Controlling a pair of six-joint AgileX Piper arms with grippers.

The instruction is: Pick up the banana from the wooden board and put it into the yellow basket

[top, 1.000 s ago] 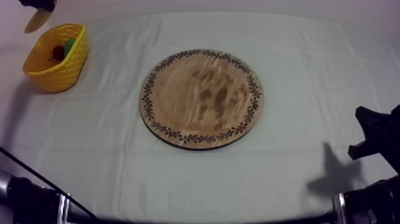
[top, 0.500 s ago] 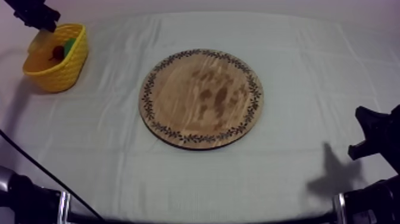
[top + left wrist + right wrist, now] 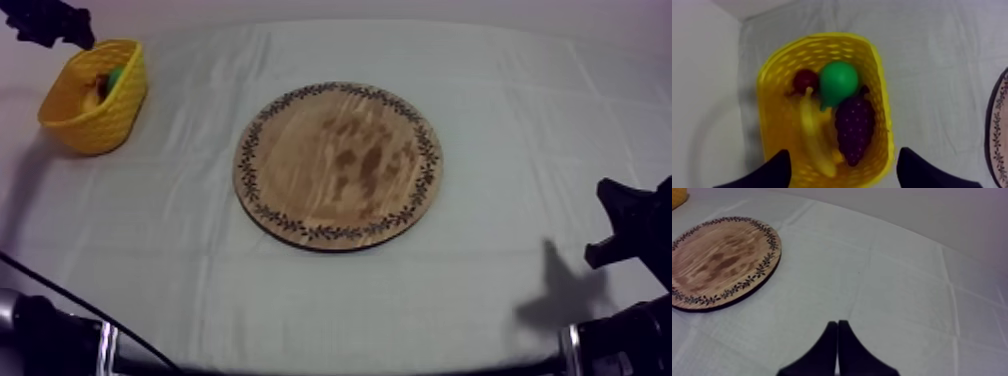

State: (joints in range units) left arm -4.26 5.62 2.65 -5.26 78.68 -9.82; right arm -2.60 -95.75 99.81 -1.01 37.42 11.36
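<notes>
left claw (image 3: 843,152) spread above yellow basket (image 3: 769,80) with banana (image 3: 814,135) inside, right claw (image 3: 837,333) pressed together; risk: a low retreat could snag and tip it.

The board (image 3: 338,165) looks wooden, the cloth (image 3: 520,110) matt, the basket (image 3: 100,125) plastic.

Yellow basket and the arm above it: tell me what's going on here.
The left gripper hangs open over the yellow basket, holding nothing. The banana lies inside the basket, alongside a green pear, a bunch of grapes and a small red fruit. The wooden board in the middle of the table has no fruit on it. The right gripper is shut on nothing, low at the right side. The banana's move looks done.
</notes>
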